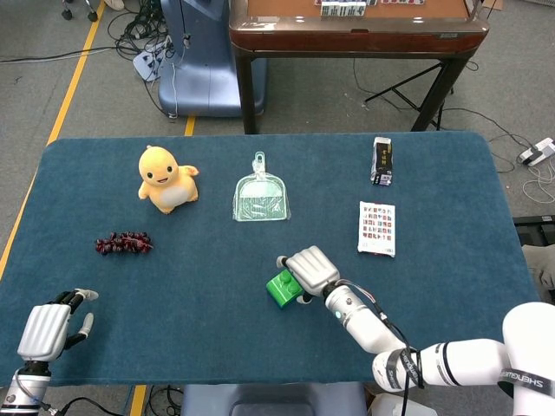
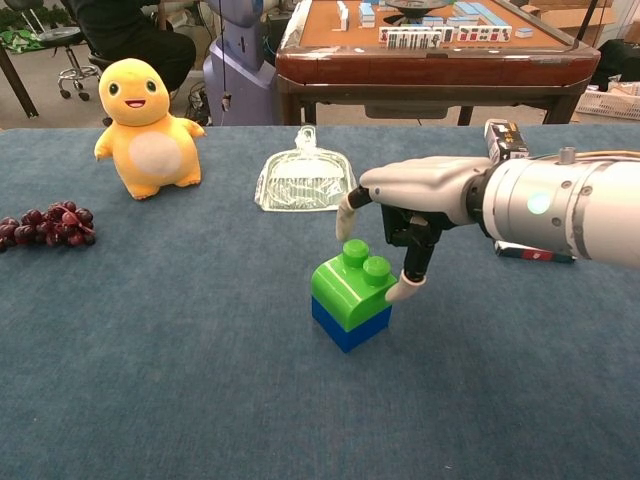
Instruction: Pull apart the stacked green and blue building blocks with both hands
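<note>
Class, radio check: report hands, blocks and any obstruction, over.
Right hand open over the green block, fingertip at its side. Left hand open at the near table edge. Green block sits on the blue block, unseparated. Nothing blocking.
</note>
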You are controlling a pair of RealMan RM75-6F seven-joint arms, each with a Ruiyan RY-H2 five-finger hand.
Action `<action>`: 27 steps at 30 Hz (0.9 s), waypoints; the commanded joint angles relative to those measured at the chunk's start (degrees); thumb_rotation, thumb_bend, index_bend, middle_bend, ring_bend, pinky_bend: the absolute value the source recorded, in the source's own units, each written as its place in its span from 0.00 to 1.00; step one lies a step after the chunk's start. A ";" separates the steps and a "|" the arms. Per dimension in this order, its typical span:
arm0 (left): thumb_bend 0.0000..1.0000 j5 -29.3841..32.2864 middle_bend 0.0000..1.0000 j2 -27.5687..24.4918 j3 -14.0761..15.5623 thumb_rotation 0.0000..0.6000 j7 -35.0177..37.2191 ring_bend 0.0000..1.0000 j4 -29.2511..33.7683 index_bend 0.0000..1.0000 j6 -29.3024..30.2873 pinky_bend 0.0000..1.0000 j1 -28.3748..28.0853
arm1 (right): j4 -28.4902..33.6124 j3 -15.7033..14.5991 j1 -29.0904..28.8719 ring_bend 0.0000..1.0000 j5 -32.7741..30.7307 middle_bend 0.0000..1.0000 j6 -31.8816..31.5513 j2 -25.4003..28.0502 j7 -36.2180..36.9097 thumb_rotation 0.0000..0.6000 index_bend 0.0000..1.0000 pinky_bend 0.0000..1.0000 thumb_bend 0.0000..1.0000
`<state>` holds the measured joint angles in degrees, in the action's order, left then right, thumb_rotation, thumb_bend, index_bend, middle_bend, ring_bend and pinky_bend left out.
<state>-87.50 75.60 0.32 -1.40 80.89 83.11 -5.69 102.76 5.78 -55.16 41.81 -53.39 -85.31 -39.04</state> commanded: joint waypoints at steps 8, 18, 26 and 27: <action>0.47 0.09 0.39 0.06 0.02 1.00 0.16 0.36 -0.13 0.44 -0.06 0.57 0.05 | -0.73 -0.84 -1.22 1.00 -0.76 1.00 0.77 -0.47 0.31 1.00 0.29 1.00 0.00; 0.47 0.10 0.39 0.15 0.02 1.00 0.33 0.36 -0.31 0.44 -0.10 0.57 0.05 | -1.12 -1.61 -2.28 1.00 -1.73 1.00 1.10 -0.55 0.44 1.00 0.35 1.00 0.00; 0.47 0.08 0.39 0.10 -0.04 1.00 0.33 0.36 -0.22 0.44 -0.05 0.57 0.03 | -1.31 -2.11 -2.44 1.00 -1.27 1.00 0.40 -0.68 0.86 1.00 0.49 1.00 0.00; 0.47 0.05 0.39 0.08 -0.02 1.00 0.31 0.36 -0.21 0.44 -0.08 0.57 0.01 | -1.29 -2.19 -2.34 1.00 -1.02 1.00 0.18 -0.63 0.99 1.00 0.50 1.00 0.00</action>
<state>-87.45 75.68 0.30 -1.09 80.68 83.03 -5.68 101.47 3.66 -57.57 40.66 -53.08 -85.97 -38.14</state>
